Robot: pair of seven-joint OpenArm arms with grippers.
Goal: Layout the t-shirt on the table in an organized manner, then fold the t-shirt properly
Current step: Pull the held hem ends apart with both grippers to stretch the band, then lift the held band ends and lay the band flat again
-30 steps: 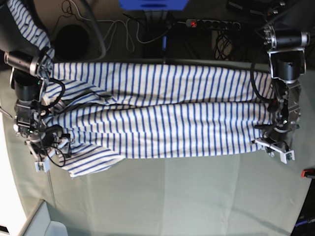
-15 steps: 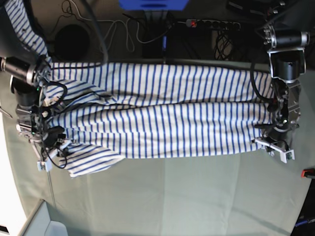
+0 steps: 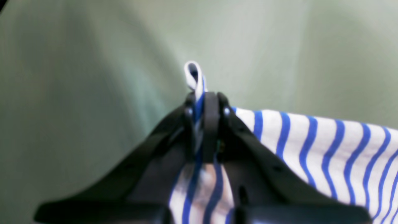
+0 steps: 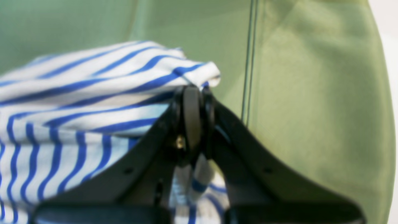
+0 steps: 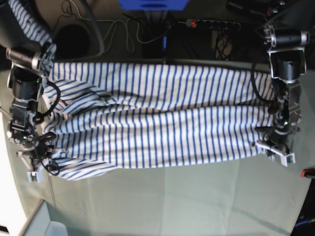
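The counter [image 5: 197,201], covered with pale green cloth, carries the t-shirt [image 5: 157,118], which lies stretched from left to right across its far half. The shirt is soft and light, so I judge it will sag and wrinkle wherever it is not held; the best places to take hold are the corners and edges, with both ends kept tight. The left hand [image 3: 203,102] is closed on a small loop of the striped edge at the right end. The right hand [image 4: 192,93] is closed on a bunched fold at the left end.
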